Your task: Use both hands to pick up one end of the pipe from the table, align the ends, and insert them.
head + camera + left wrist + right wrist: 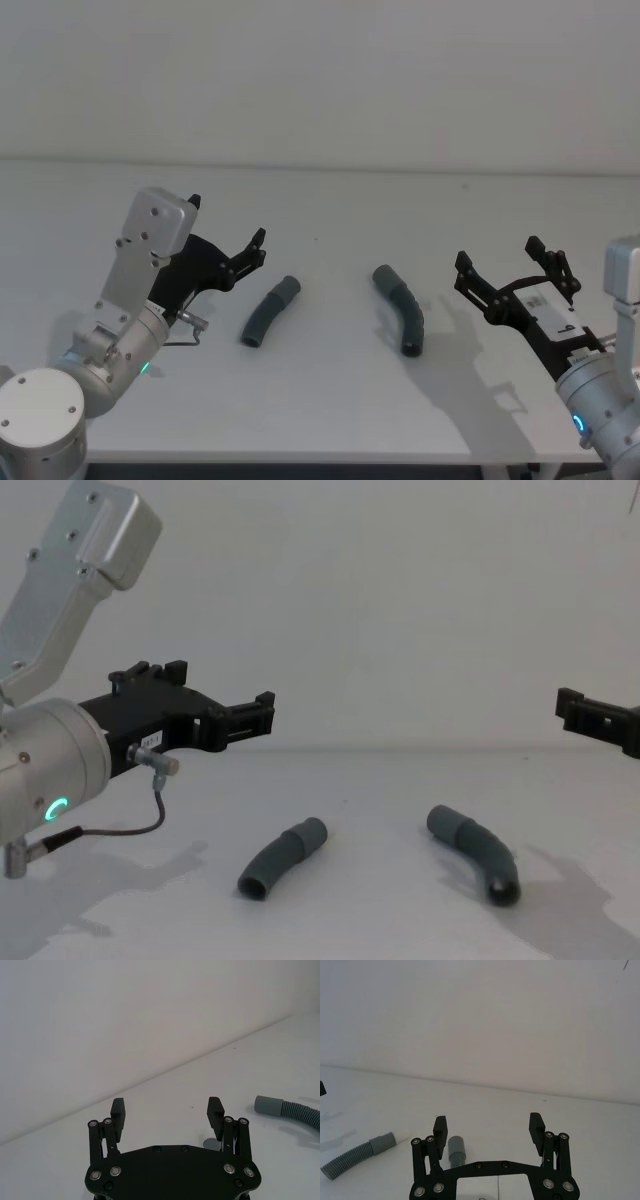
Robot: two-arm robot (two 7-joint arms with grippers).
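Note:
Two curved dark grey pieces of the pipe lie apart on the white table [330, 420]. The left piece [270, 311] [283, 857] shows a pale tip in the right wrist view [355, 1152]. The right piece [400, 308] [480, 860] has its collar end close under my right gripper's fingers [456, 1150], and it also lies off to the side in the left wrist view [287, 1108]. My left gripper [228, 222] [167, 1110] [225, 695] hovers open, up and to the left of the left piece. Open too, my right gripper [498, 255] [488, 1127] [590, 715] hangs just right of the right piece. Neither holds anything.
A plain pale wall [320, 80] stands behind the table's far edge. A thin grey cable [120, 825] loops under my left wrist. Bare tabletop lies between the two pieces and in front of them.

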